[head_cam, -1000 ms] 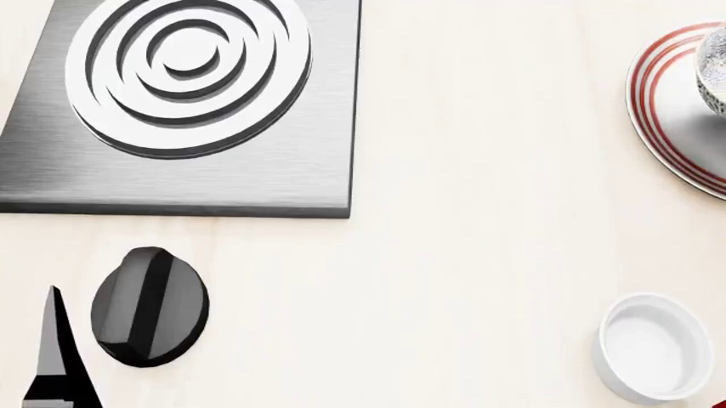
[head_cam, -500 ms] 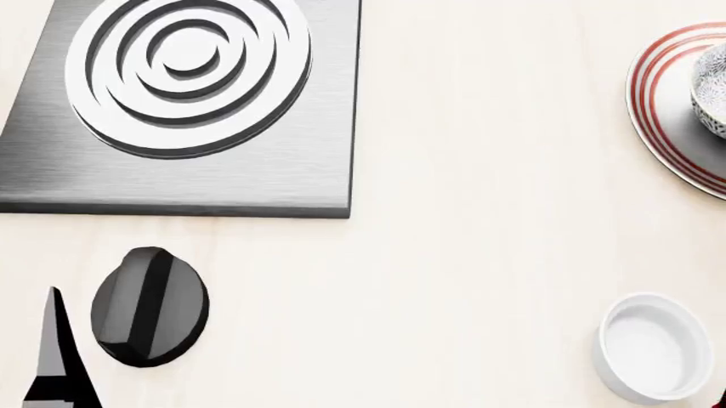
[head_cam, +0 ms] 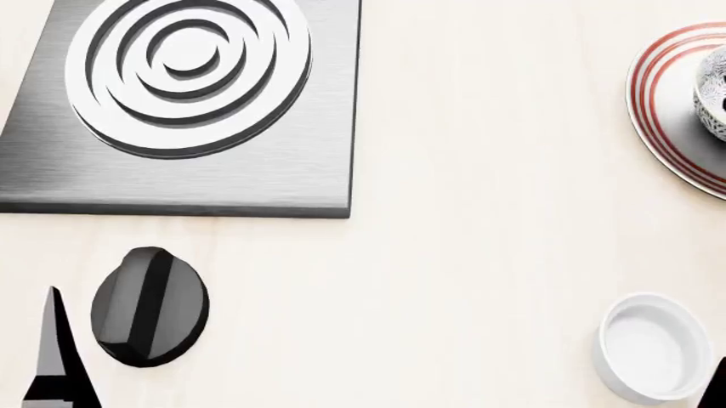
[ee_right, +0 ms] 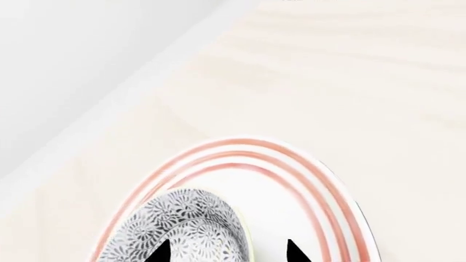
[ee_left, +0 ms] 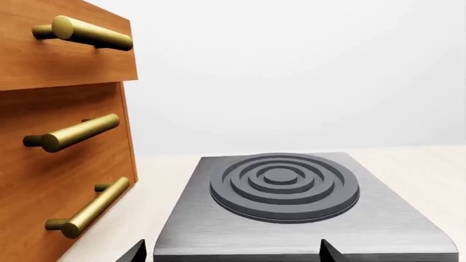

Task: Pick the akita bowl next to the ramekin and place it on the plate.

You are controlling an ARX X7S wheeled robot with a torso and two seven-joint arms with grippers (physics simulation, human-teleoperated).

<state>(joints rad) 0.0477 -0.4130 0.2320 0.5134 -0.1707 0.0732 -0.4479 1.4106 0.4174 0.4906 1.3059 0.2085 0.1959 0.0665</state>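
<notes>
My right claw (ee_right: 224, 252) hangs over the plate (ee_right: 331, 191) with its 2 fingertips spread, 1 tip over the akita bowl (ee_right: 185, 229), gripping nothing that I can see. The bowl sits on the plate, inside the red rings, toward 1 side. I judge this the release, so I should lift straight up, without nudging its rim. The bowl seems mouth-up; being round, it has no long axis. My left claw (ee_left: 229, 252) shows only 2 parted tips near the burner plate (ee_left: 291, 218).
</notes>
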